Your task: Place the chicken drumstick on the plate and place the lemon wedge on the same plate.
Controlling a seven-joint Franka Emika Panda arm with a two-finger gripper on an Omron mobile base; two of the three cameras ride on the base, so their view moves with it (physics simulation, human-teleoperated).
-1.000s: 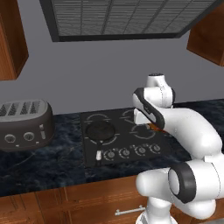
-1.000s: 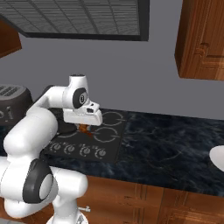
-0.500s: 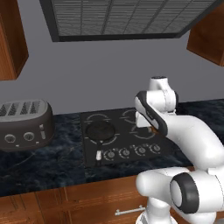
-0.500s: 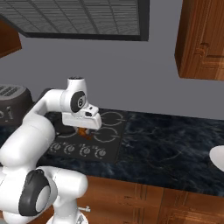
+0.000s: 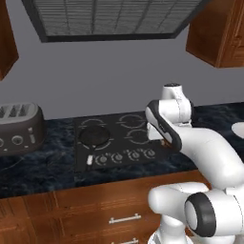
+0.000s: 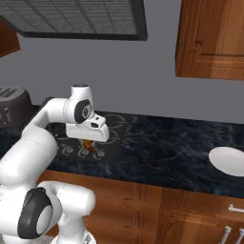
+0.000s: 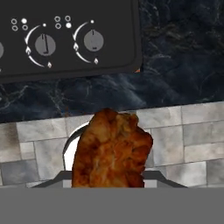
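1. Compared with a second ago, the whole base has moved to the right, with the arm held nearly still on it: in the right base view the gripper [image 6: 89, 142] now hangs over the front right corner of the stove [image 6: 102, 138], where it was over the burners before.
2. The fingers are clamped on the chicken drumstick [image 6: 90, 144]. It shows as an orange-brown lump just under the hand, and the hand view shows it large, close against the camera [image 7: 112, 151].
3. In the hand view the stove knobs [image 7: 93, 41] lie beyond the drumstick, with dark counter [image 7: 179, 65] to the stove's right.
4. The plate [image 6: 229, 160] sits on the counter well to the right of the stove, far from the gripper.
5. I judge the carry to be under way: the drumstick is lifted clear of the stove and heading toward the plate, with most of the counter left to cross.
6. I cannot make out the lemon wedge; that part of the task is not yet done.
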